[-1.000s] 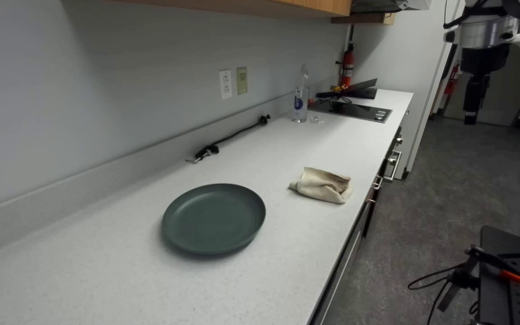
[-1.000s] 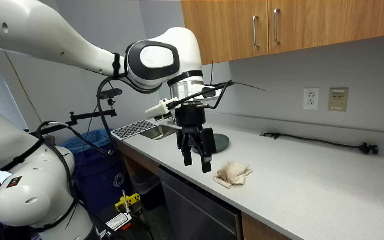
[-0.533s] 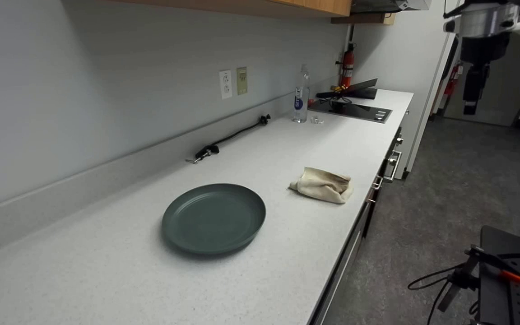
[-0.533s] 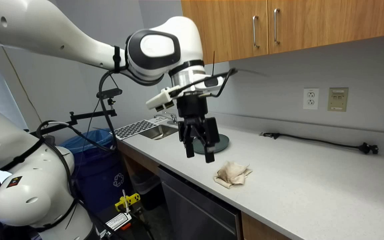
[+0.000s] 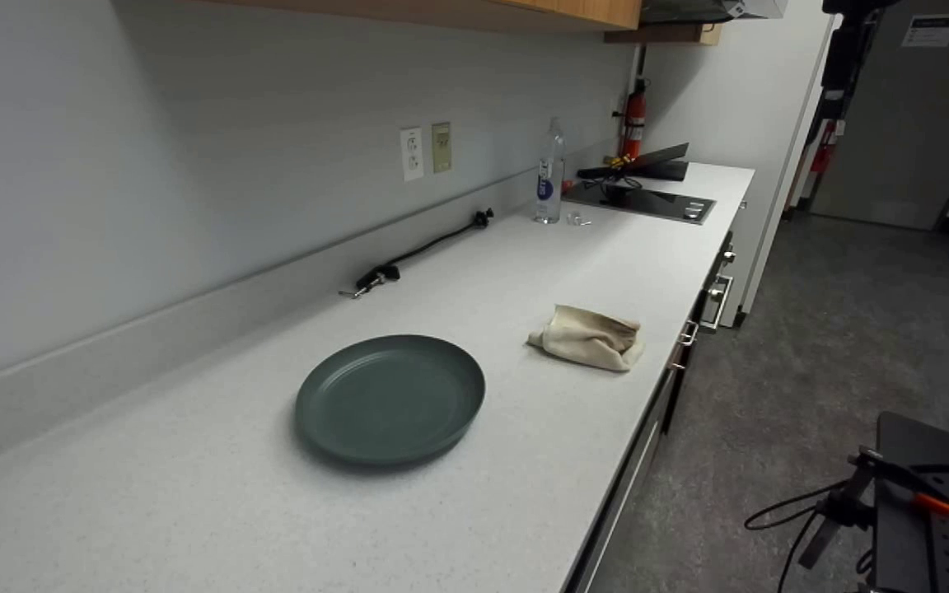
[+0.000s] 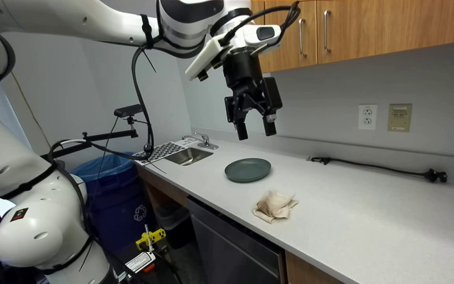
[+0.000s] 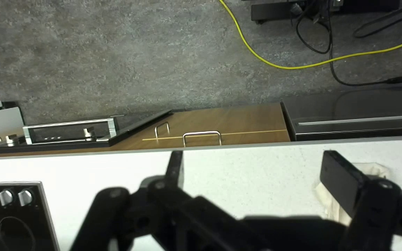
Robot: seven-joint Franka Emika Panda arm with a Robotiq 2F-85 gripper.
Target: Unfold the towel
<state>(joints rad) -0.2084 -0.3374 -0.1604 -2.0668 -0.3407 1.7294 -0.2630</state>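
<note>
The towel is a small cream cloth with tan shading. It lies crumpled and partly folded on the counter near its front edge, and it shows in both exterior views (image 5: 586,339) (image 6: 275,206). My gripper (image 6: 256,132) is open and empty, high above the counter and well clear of the towel. In the wrist view, the open fingers (image 7: 253,164) stand wide apart with bare counter between them. The towel (image 7: 334,207) shows there at the right, partly hidden behind the right finger.
A round dark green plate (image 5: 390,401) lies on the counter (image 5: 474,511) near the towel. A black cable-like arm (image 5: 433,245) lies along the wall. A water bottle (image 5: 550,177) and a cooktop (image 5: 639,202) are farther along. Wooden cabinets (image 6: 392,31) hang above.
My gripper has risen and tilted slightly, moving up and a little right in an exterior view, away from the towel's height. The towel and plate have not moved.
</note>
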